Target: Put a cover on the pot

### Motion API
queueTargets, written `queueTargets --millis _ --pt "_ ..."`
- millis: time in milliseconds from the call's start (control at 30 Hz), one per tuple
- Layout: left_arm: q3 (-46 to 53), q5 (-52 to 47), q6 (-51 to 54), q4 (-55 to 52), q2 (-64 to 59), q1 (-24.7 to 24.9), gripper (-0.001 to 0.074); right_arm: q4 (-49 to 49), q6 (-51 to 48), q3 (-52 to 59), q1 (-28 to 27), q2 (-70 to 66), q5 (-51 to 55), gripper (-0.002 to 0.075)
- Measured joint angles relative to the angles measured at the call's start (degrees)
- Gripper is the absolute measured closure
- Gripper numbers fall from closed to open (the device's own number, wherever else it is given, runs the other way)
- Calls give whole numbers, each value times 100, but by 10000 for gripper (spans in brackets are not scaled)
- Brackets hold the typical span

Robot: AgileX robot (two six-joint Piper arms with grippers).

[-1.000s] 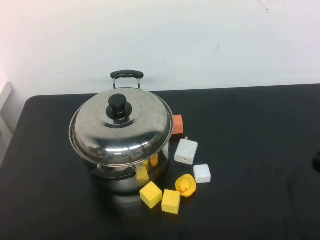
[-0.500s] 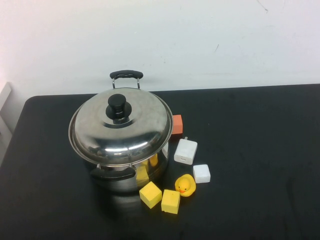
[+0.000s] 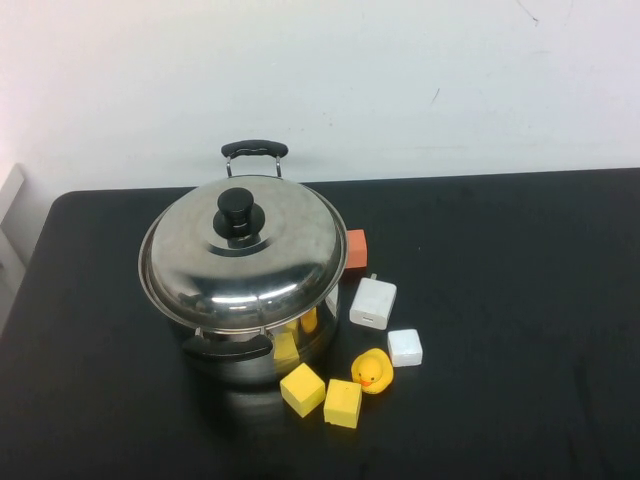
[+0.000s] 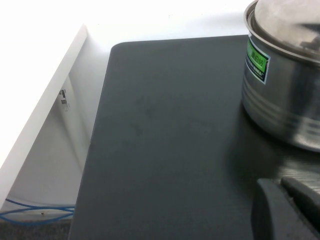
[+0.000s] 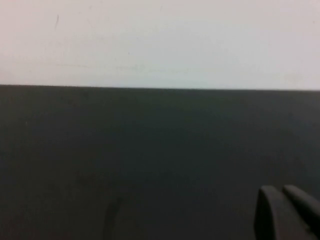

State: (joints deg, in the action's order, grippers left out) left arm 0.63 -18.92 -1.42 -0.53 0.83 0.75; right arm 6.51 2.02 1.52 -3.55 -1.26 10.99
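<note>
The steel pot (image 3: 250,368) with two black loop handles stands at the table's left middle. The domed steel lid (image 3: 275,262) with its black knob (image 3: 236,210) rests on top of it and hides the opening. The pot's wall (image 4: 280,100) and the lid's rim (image 4: 292,22) also show in the left wrist view. Neither gripper shows in the high view. My left gripper (image 4: 278,183) is shut and empty, low over the table to the pot's left. My right gripper (image 5: 279,189) is shut and empty over bare black table.
Close to the pot's right front lie an orange block (image 3: 355,248), a white charger (image 3: 372,302), a small white block (image 3: 404,347), a yellow duck (image 3: 371,371) and two yellow blocks (image 3: 302,389). The table's left edge (image 4: 100,110) drops off beside a white panel.
A dark part of the right arm at the high view's right edge one second ago has gone out of view. The pot, lid and small objects have not moved.
</note>
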Motion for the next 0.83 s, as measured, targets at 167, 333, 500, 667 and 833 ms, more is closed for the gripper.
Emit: queueTargets --millis 167,333,500,667,833 --pt "0 0 0 0 0 0 737 78 104 -12 0 175 736 726" --pt "0 0 0 0 0 0 737 78 128 -21 0 190 790 726" --pt "0 0 0 0 0 0 737 80 243 -25 0 190 813 726" --pt "0 0 0 0 0 0 737 90 255 -34 0 190 834 727" --pt "0 0 0 0 0 0 737 90 255 -34 0 190 851 727"
